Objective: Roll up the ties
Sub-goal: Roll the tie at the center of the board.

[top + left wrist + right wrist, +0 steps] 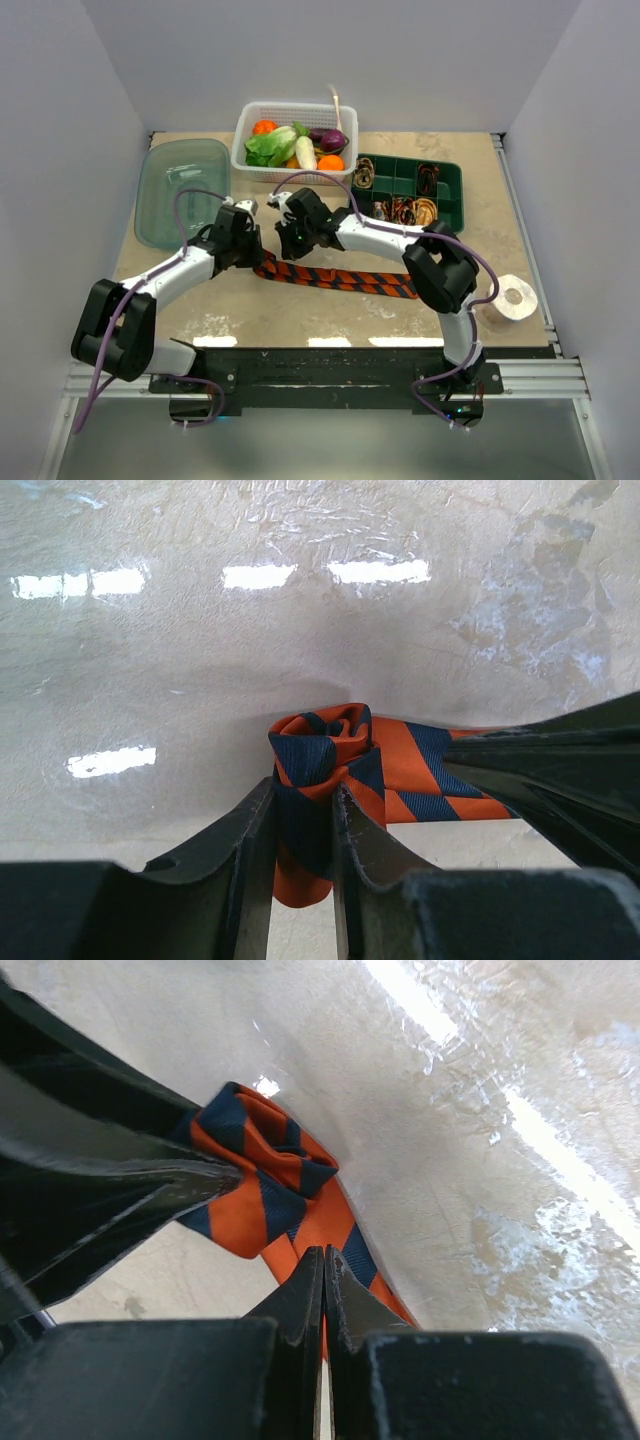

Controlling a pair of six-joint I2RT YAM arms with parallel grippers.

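Rolling beginning at striped tie [335,278] end, mid-frame | left gripper [303,805] clamping the small coil | right gripper [322,1265] shut and empty just above the strip | next likely needing another tight turn

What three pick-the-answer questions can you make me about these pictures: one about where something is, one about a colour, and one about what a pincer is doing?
1. Where on the table is the white tape roll?
A. Far left corner
B. Near right corner
C. Right in the middle

2. What colours are the stripes on the tie?
A. Orange and dark blue
B. Pink and yellow
C. Green and white

3. What is the left pincer doing?
A. Wide open, holding nothing
B. Shut on the tape roll
C. Shut on the tie's rolled-up end

Answers:
1 B, the top view shows the roll by the table's near right corner.
2 A, both wrist views show orange and dark blue stripes.
3 C, it squeezes the little coil itself.
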